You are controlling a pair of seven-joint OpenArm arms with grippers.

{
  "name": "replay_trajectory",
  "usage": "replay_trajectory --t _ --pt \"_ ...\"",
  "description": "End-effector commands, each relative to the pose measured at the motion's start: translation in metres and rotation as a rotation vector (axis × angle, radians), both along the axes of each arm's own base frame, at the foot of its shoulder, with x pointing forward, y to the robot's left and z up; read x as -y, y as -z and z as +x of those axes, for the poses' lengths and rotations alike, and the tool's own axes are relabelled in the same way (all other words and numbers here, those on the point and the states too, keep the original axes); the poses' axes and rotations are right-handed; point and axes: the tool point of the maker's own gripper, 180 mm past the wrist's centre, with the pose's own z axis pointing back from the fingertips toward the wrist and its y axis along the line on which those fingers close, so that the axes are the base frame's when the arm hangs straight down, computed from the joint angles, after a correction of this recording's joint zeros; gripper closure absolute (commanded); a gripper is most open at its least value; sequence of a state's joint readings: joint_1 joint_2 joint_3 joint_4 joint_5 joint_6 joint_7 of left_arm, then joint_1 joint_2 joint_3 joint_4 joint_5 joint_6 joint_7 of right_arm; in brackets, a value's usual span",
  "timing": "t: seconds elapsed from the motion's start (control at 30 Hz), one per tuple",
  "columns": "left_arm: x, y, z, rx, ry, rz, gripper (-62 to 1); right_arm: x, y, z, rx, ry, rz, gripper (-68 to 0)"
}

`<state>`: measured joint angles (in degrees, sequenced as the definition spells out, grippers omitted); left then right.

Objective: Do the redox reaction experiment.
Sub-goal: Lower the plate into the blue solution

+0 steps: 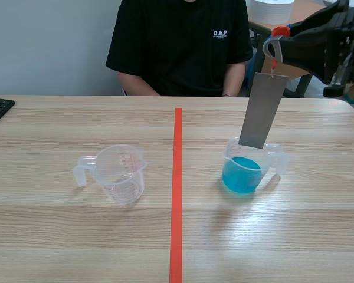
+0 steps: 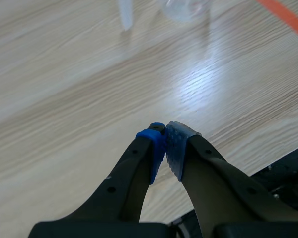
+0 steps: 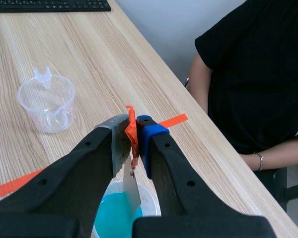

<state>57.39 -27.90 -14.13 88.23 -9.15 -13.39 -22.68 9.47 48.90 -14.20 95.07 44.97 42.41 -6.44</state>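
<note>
Two cups, one strip, and you're roughly midway by my read. Your right gripper [image 3: 134, 130] is clamped on the orange-red tab [image 3: 132, 121]. The grey metal strip [image 1: 262, 112] hangs from that tab, high over the measuring cup [image 1: 281, 160] of blue solution [image 1: 242, 175], right of the tape line [image 1: 177, 194]. The strip tilts a little and its lower end sits about at the cup's rim, over the liquid. It looks not dipped, but I cannot tell for sure.

Your left gripper [image 2: 165, 148] has its pads pressed together on nothing, low over the bare table [image 2: 64, 99]. The empty measuring cup [image 1: 121, 174] is ahead of it, left of the tape.

Done: strip is up and at the cup. Left, as I judge it: lower it into the solution, let it react, lift it out. A person [image 1: 180, 41] sits across, hands out of sight.
</note>
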Motion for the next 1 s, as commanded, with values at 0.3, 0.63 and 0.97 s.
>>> replay_trajectory --t 0.3,0.63,0.97 --pt "-0.009 0.036 -0.047 -0.187 -0.239 0.003 -3.4 0.008 0.004 0.012 0.011 0.045 0.019 -1.5" --pt "-0.01 0.056 -0.07 -0.283 -0.307 -0.001 -3.4 0.015 0.035 0.023 -0.06 0.11 0.043 -1.5" --pt "-0.011 0.062 -0.075 -0.327 -0.313 0.013 -3.4 0.023 0.07 0.031 -0.132 0.174 0.057 -1.5"
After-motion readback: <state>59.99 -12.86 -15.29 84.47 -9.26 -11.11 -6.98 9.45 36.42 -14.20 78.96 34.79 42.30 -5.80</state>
